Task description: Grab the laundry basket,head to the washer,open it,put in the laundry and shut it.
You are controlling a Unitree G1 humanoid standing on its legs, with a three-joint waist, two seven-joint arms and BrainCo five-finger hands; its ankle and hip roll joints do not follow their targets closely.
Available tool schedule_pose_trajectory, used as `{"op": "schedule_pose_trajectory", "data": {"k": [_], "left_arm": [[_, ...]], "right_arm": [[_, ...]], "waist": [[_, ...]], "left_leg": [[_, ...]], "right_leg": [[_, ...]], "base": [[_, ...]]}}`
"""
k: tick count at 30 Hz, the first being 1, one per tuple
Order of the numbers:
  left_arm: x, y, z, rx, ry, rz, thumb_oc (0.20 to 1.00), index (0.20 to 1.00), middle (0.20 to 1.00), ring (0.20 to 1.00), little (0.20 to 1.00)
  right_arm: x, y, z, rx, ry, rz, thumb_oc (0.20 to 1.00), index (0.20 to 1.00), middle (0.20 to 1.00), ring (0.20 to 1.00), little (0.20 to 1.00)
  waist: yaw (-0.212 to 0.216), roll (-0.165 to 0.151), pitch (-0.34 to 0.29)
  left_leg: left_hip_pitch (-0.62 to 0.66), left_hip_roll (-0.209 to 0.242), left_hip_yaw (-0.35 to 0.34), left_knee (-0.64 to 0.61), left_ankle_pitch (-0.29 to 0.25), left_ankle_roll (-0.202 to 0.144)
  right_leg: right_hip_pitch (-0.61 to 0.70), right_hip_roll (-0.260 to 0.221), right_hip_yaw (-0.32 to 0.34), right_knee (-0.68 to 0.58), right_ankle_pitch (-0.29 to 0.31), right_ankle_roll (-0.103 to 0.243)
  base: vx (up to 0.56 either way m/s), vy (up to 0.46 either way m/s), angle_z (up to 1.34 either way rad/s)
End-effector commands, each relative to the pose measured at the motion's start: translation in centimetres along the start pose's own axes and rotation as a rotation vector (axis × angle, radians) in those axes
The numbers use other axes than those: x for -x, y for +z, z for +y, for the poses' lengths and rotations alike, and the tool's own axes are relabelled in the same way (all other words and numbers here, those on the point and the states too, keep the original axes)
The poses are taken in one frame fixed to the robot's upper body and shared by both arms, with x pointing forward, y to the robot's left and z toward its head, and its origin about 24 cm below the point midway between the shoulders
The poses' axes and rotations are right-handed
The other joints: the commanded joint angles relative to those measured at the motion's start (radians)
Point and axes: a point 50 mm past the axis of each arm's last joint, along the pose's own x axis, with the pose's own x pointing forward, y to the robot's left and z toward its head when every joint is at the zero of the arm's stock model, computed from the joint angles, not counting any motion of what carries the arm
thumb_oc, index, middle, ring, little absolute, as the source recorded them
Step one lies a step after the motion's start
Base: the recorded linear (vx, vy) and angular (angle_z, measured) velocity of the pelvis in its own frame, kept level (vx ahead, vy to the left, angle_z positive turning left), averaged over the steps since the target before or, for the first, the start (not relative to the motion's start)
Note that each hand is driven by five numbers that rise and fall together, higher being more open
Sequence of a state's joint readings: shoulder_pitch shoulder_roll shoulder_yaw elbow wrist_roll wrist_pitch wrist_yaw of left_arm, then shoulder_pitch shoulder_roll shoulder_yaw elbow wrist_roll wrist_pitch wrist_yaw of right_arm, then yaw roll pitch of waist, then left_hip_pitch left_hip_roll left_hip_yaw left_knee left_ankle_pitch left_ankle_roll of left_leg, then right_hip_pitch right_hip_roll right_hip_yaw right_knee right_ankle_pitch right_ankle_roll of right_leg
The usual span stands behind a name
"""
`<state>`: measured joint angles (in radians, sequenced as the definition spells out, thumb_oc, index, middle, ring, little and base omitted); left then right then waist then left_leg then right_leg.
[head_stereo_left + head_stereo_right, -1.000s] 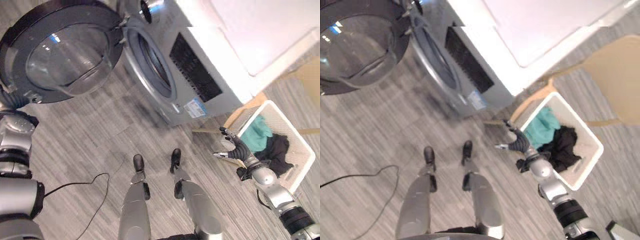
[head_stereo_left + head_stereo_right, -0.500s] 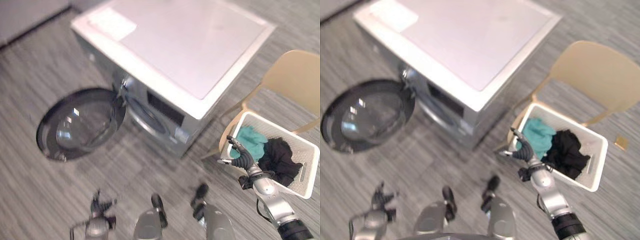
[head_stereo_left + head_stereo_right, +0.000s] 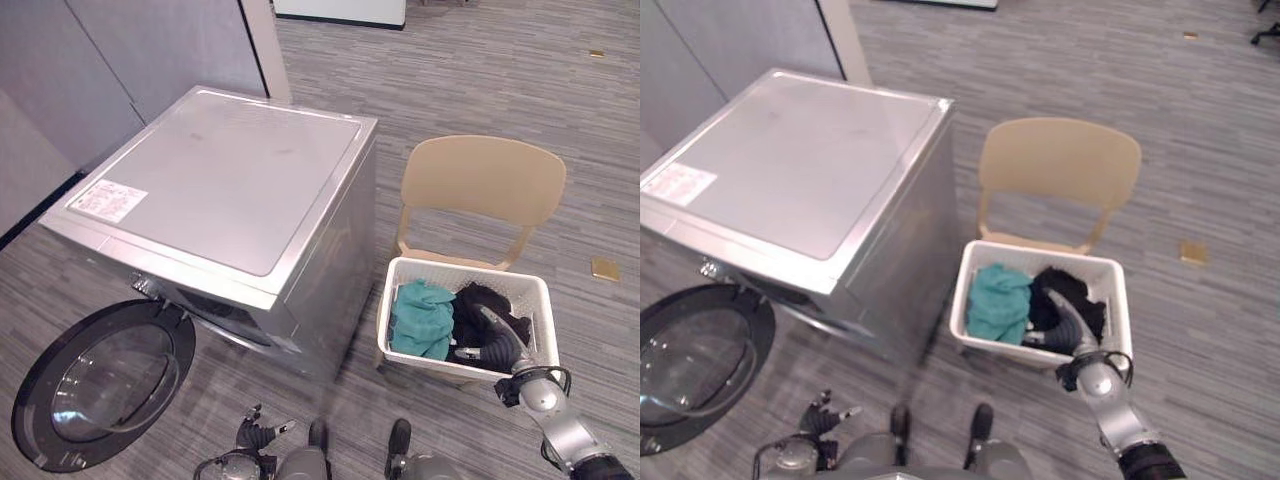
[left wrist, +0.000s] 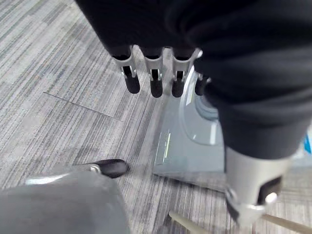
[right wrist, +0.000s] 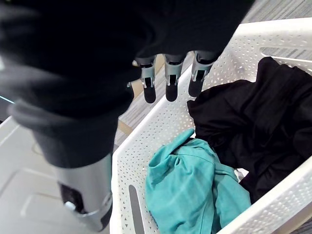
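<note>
Camera has swung up since a second ago: the whole view shifted from a close look-down at the open drum to a wider shot, so that's head motion, not the objects moving. Washer [image 3: 225,200] sits left of centre, lid side up, its round door [image 3: 98,382] swung wide open at near left, glass facing up. A tan chair [image 3: 484,190] stands right of the washer, and the white laundry basket [image 3: 538,305] rests on its seat, just beside the washer's right side. Inside the basket: teal garment [image 3: 420,318] on the left, black garment [image 5: 253,122] on the right, touching each other. Right hand [image 3: 503,342] is now over the basket's near-right part above the black garment; a second ago it was at the basket's near-left rim, outside it. Fingers [image 5: 169,78] straight and relaxed in the right wrist view, holding nothing. Left hand [image 3: 252,436] sits low at near centre-left, away from the door it was next to earlier; fingers [image 4: 155,78] straight, spread, empty, over the floor [image 4: 58,97].
</note>
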<state>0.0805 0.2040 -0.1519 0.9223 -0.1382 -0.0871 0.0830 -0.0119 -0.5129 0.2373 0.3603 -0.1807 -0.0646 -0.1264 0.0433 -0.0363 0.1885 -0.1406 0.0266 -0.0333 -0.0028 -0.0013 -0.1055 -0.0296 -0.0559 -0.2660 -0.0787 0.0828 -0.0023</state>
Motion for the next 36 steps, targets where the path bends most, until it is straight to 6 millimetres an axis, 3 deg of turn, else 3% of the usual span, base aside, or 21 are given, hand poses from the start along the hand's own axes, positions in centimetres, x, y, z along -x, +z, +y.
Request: {"op": "schedule_pose_trajectory", "data": {"k": [1,2,5,9,12,15,19,23,25,27,28,33,36], "left_arm": [[0.2,-0.4,1.1,-0.031,0.019,-0.001,1.0,1.0,1.0,1.0,1.0],[0.4,-1.4,1.4,-0.055,0.023,0.034,1.0,1.0,1.0,1.0,1.0],[0.6,-2.2,2.2,-0.1,0.038,0.061,1.0,1.0,1.0,1.0,1.0],[0.5,-2.0,3.3,-0.117,0.078,0.057,1.0,1.0,1.0,1.0,1.0],[0.1,-0.6,4.5,-0.102,0.135,0.013,1.0,1.0,1.0,1.0,1.0],[-0.2,0.3,4.6,-0.09,0.152,-0.014,1.0,1.0,1.0,1.0,1.0],[-0.7,2.3,4.6,-0.067,0.166,-0.08,1.0,1.0,1.0,1.0,1.0],[-1.1,3.7,3.9,-0.065,0.144,-0.12,1.0,1.0,1.0,1.0,1.0],[-1.3,4.4,3.4,-0.072,0.124,-0.141,1.0,1.0,1.0,1.0,1.0],[-1.3,4.4,3.2,-0.071,0.118,-0.14,1.0,1.0,1.0,1.0,1.0],[-1.3,4.4,2.7,-0.062,0.102,-0.143,1.0,1.0,1.0,1.0,1.0],[-1.2,4.3,2.7,-0.045,0.1,-0.141,1.0,1.0,1.0,1.0,1.0],[-0.9,4.1,3.2,-0.022,0.108,-0.145,1.0,1.0,1.0,1.0,1.0]], "right_arm": [[-1.2,2.4,-2.2,0.086,-0.061,-0.122,1.0,1.0,1.0,1.0,1.0],[-1.9,3.0,-2.4,0.192,-0.036,-0.14,1.0,1.0,1.0,1.0,1.0],[-3.0,3.7,-2.4,0.347,-0.004,-0.167,1.0,1.0,1.0,1.0,1.0],[-4.4,4.3,-2.7,0.495,0.0,-0.165,1.0,1.0,1.0,1.0,1.0],[-6.8,5.6,-3.6,0.625,-0.03,-0.146,1.0,1.0,1.0,1.0,1.0],[-7.9,6.5,-4.0,0.661,-0.051,-0.136,1.0,1.0,1.0,1.0,1.0],[-9.8,6.9,-6.5,0.72,-0.122,-0.017,1.0,1.0,1.0,1.0,1.0],[-10.0,5.9,-6.1,0.637,-0.113,0.079,1.0,1.0,1.0,1.0,1.0],[-10.1,5.9,-4.5,0.55,-0.079,0.081,1.0,1.0,1.0,1.0,1.0],[-10.0,5.8,-4.1,0.477,-0.077,0.086,0.2,0.2,0.2,0.2,0.2],[-9.6,6.2,-3.1,0.294,-0.075,0.048,0.2,0.2,0.2,0.2,0.2],[-9.1,6.6,-3.1,0.1,-0.113,0.006,0.2,0.2,0.2,0.2,0.2],[-8.0,7.4,-4.4,-0.085,-0.187,-0.092,0.2,0.2,0.2,0.2,0.2]], "waist": [[0.033,0.004,0.031],[0.033,0.018,0.027],[0.045,0.02,0.031],[0.064,0.02,0.047],[0.092,0.024,0.087],[0.107,0.026,0.111],[0.146,0.035,0.164],[0.164,0.054,0.187],[0.17,0.065,0.192],[0.169,0.066,0.193],[0.162,0.067,0.185],[0.149,0.066,0.175],[0.121,0.058,0.145]], "left_leg": [[-0.023,-0.013,0.01,0.093,-0.002,0.044],[-0.012,-0.019,0.009,0.091,-0.001,0.051],[0.004,-0.032,0.034,0.079,-0.011,0.069],[-0.001,-0.034,0.06,0.066,-0.011,0.081],[-0.068,-0.043,0.066,0.062,0.002,0.089],[-0.112,-0.047,0.063,0.062,0.017,0.088],[-0.197,-0.046,0.049,0.061,0.053,0.081],[-0.229,-0.05,0.037,0.044,0.08,0.077],[-0.237,-0.051,0.025,0.022,0.099,0.071],[-0.234,-0.05,0.023,0.014,0.105,0.07],[-0.211,-0.047,0.017,-0.012,0.108,0.066],[-0.171,-0.044,0.019,-0.036,0.108,0.065],[-0.105,-0.041,0.035,-0.06,0.096,0.066]], "right_leg": [[0.02,-0.008,0.062,0.084,-0.142,0.072],[0.015,-0.014,0.087,0.103,-0.143,0.078],[0.001,-0.03,0.116,0.125,-0.142,0.086],[-0.039,-0.044,0.134,0.141,-0.13,0.093],[-0.13,-0.055,0.139,0.156,-0.106,0.097],[-0.177,-0.059,0.139,0.161,-0.09,0.098],[-0.258,-0.062,0.128,0.163,-0.07,0.094],[-0.291,-0.061,0.114,0.156,-0.059,0.094],[-0.299,-0.058,0.096,0.144,-0.057,0.094],[-0.295,-0.058,0.093,0.141,-0.056,0.095],[-0.278,-0.054,0.094,0.131,-0.06,0.095],[-0.246,-0.053,0.091,0.118,-0.062,0.097],[-0.192,-0.05,0.093,0.097,-0.059,0.104]], "base": [[0.06,0.148,-0.82],[0.06,0.147,-0.6],[0.1,0.227,-0.49],[-0.03,0.092,-0.22],[-0.17,0.081,-0.15],[-0.11,0.016,0.06],[-0.12,-0.019,0.13],[-0.08,-0.034,0.15],[-0.05,-0.054,0.23],[-0.02,-0.034,0.15],[-0.02,-0.041,0.1],[-0.01,-0.012,0.04],[0.03,0.012,-0.02]]}}
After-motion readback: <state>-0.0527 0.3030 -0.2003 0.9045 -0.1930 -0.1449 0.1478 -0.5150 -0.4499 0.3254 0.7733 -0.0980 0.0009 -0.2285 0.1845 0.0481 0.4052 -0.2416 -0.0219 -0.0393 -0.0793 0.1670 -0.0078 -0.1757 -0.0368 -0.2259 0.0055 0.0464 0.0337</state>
